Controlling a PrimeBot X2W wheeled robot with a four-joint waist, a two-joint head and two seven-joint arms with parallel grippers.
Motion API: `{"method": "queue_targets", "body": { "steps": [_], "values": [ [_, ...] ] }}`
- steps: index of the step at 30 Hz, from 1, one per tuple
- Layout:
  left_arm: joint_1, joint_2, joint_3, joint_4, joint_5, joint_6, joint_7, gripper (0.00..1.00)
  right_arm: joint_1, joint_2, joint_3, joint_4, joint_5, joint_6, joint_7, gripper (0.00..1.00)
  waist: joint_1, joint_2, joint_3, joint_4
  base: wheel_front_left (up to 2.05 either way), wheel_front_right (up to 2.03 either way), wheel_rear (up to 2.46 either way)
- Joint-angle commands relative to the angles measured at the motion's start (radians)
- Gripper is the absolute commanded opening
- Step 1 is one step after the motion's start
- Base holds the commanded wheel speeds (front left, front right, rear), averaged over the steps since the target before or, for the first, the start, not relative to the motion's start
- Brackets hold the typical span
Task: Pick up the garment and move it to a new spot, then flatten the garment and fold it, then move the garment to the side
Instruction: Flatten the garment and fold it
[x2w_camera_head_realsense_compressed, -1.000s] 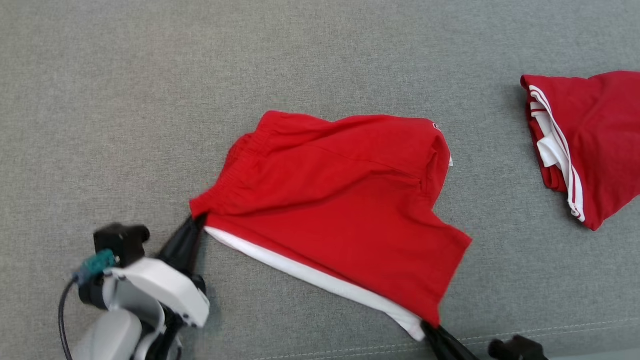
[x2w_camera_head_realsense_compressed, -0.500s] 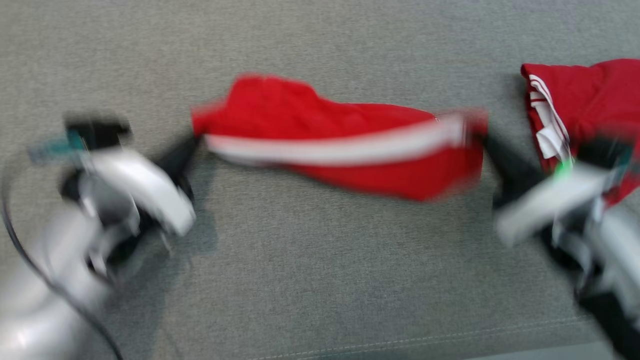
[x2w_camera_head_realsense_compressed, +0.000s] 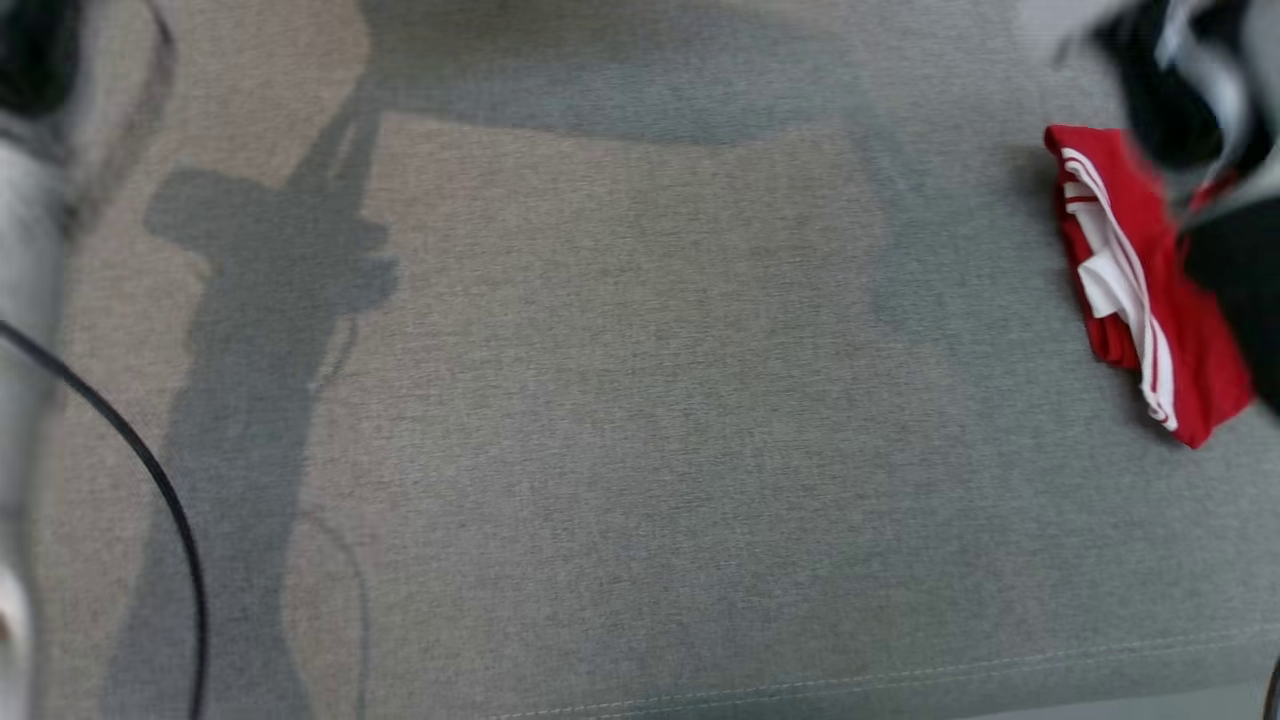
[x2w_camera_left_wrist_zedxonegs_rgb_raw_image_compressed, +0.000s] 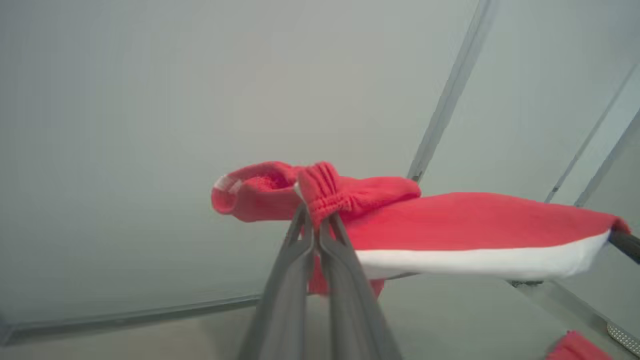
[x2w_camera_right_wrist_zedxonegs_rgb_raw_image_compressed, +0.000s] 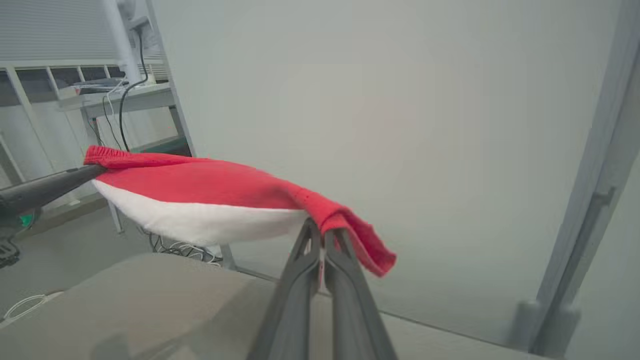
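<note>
The garment (x2w_camera_left_wrist_zedxonegs_rgb_raw_image_compressed: 475, 220) is a pair of red shorts with a white side band, held up in the air and stretched between both grippers. In the left wrist view my left gripper (x2w_camera_left_wrist_zedxonegs_rgb_raw_image_compressed: 314, 220) is shut on its gathered elastic waistband. The right gripper's dark fingers (x2w_camera_left_wrist_zedxonegs_rgb_raw_image_compressed: 625, 242) hold the far corner. In the right wrist view my right gripper (x2w_camera_right_wrist_zedxonegs_rgb_raw_image_compressed: 320, 234) is shut on a red hem corner of the garment (x2w_camera_right_wrist_zedxonegs_rgb_raw_image_compressed: 200, 185). The left gripper's fingers (x2w_camera_right_wrist_zedxonegs_rgb_raw_image_compressed: 50, 187) pinch the far end there. In the head view the garment casts a broad shadow on the grey fabric surface (x2w_camera_head_realsense_compressed: 620, 400).
A second red garment with white stripes (x2w_camera_head_realsense_compressed: 1130, 300) lies bunched at the right of the surface. My blurred right arm (x2w_camera_head_realsense_compressed: 1200, 90) overlaps it at the top right. My left arm (x2w_camera_head_realsense_compressed: 25, 220) and its black cable (x2w_camera_head_realsense_compressed: 160, 490) run along the left edge. A seam (x2w_camera_head_realsense_compressed: 900, 675) marks the front edge.
Both grippers have risen and spread apart, lifting the garment off the surface and out of the head view. Its shadow now lies beyond where it was. The other red garment has not moved.
</note>
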Motion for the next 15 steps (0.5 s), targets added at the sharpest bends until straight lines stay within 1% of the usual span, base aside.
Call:
{"method": "queue_targets", "body": {
  "steps": [1,3,5,6,8,11,13,15],
  "values": [
    [0.066,0.032,0.015,0.003,0.007,0.0,-0.02,0.0,0.083,-0.004,0.006,-0.025,0.03,0.0,-0.007,0.0,0.0,0.0,0.006,0.018,0.0,0.0,0.0],
    [0.197,0.003,-0.007,0.042,0.012,0.006,-0.076,0.0,0.2,-0.032,0.037,-0.036,0.07,0.0,-0.015,0.0,0.0,0.0,0.016,0.032,0.0,0.0,0.0],
    [0.315,-0.04,-0.014,0.098,-0.014,0.006,-0.117,0.0,0.319,-0.046,0.056,-0.041,0.12,0.0,-0.027,0.0,0.0,0.0,0.029,0.041,0.0,0.0,0.0],
    [0.358,-0.051,-0.015,0.125,-0.013,0.011,-0.147,0.0,0.373,-0.053,0.061,-0.039,0.142,0.0,-0.037,0.0,0.0,0.0,0.033,0.042,0.0,0.0,0.0],
    [0.427,-0.083,-0.023,0.169,-0.022,0.007,-0.189,0.0,0.475,-0.064,0.075,-0.041,0.188,0.0,-0.044,0.0,0.0,0.0,0.039,0.046,0.0,0.0,0.0],
    [0.478,-0.099,-0.045,0.209,-0.005,0.002,-0.244,0.0,0.593,-0.083,0.073,-0.063,0.243,0.0,-0.079,0.0,0.0,0.0,0.039,0.048,0.0,0.0,0.0],
    [0.499,-0.088,-0.067,0.213,0.024,-0.001,-0.273,0.0,0.648,-0.091,0.072,-0.082,0.259,0.0,-0.101,0.0,0.0,0.0,0.029,0.041,0.0,0.0,0.0],
    [0.526,-0.084,-0.069,0.199,0.029,-0.002,-0.295,0.0,0.692,-0.098,0.06,-0.107,0.267,0.0,-0.124,0.0,0.0,0.0,0.015,0.035,0.0,0.0,0.0]
  ]
}}
